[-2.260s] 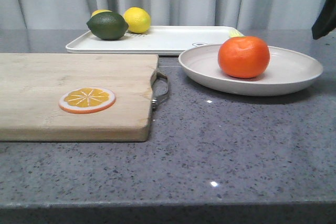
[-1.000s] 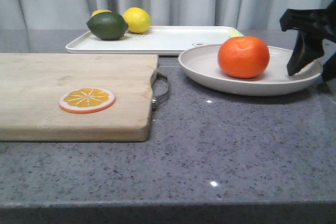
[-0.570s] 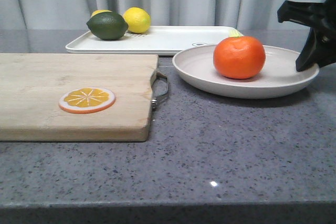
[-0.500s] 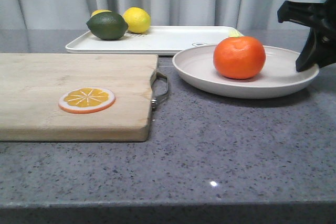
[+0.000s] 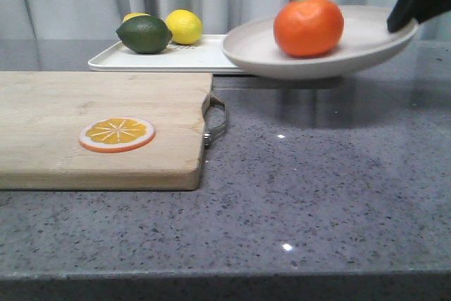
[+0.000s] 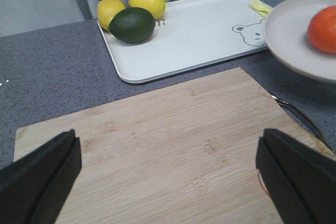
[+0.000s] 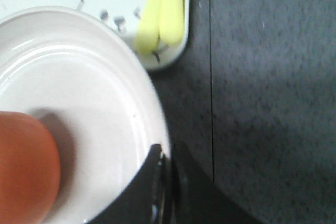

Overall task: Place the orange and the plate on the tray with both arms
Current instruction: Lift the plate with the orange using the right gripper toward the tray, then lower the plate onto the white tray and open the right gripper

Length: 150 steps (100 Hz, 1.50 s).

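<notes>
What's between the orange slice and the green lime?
Only bare cutting board and the tray's near rim, per the front view; nothing else sits between the orange slice and lime.

Surface: dark grey speckled stone-look countertop, running from the near edge back to a pale grey curtain
Lying on it, left: pale rectangular wooden cutting board with a metal loop handle at its right end, flat on the countertop
Lying on it, rear: large flat rectangular white tray with low rim and rounded corners, resting just behind the board's far edge; a bear outline is printed near one corner in the left wrist view
Bare stretch: right and front of the board, carrying small glints of light and a soft shadow at the right rear
</notes>
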{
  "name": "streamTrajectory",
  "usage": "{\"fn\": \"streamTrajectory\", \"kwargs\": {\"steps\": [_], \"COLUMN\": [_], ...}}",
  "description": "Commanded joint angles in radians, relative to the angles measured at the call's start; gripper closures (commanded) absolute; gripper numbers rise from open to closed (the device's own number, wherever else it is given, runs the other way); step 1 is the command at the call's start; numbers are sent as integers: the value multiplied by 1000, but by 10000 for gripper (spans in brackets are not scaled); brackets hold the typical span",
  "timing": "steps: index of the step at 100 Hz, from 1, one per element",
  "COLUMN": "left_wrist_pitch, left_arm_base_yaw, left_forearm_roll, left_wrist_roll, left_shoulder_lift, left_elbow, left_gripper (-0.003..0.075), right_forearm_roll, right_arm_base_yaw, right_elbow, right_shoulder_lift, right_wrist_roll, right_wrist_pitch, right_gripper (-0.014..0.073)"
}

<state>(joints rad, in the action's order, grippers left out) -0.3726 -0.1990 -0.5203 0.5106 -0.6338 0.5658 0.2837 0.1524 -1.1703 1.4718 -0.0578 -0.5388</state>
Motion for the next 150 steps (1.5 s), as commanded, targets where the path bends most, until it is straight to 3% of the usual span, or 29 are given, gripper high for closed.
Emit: {"fn": "streamTrajectory", "kwargs": {"steps": [1,34,53,96,119,150], "left_wrist_pitch": [59,59,59,59,59,59], "left_arm_base_yaw": [2,2,2,2,2,2], "left_forearm_roll": [-13,-13,-13,-13,-13,-13], "left_wrist_roll": [-9,-9,-9,-9,-9,-9], "left_shoulder_lift": [0,0,0,0,0,0], "left_elbow": [26,26,26,26,26,26], "left_gripper": [80,80,80,80,80,80], "right_forearm_roll": [6,9,77,187,196,201], "right_arm_base_yaw": [-3,-3,-2,-2,-4,-4], "right_elbow": [-110,-412,-589,-987,-1086,-1099], "right_shoulder_lift": [-12,235,394,713,809,812], "right_wrist_roll": [6,6,7,80,80,121], "right_wrist_pitch": [61,63,40,-170,-234,-262], "right_gripper": [694,694,694,694,694,694]}}
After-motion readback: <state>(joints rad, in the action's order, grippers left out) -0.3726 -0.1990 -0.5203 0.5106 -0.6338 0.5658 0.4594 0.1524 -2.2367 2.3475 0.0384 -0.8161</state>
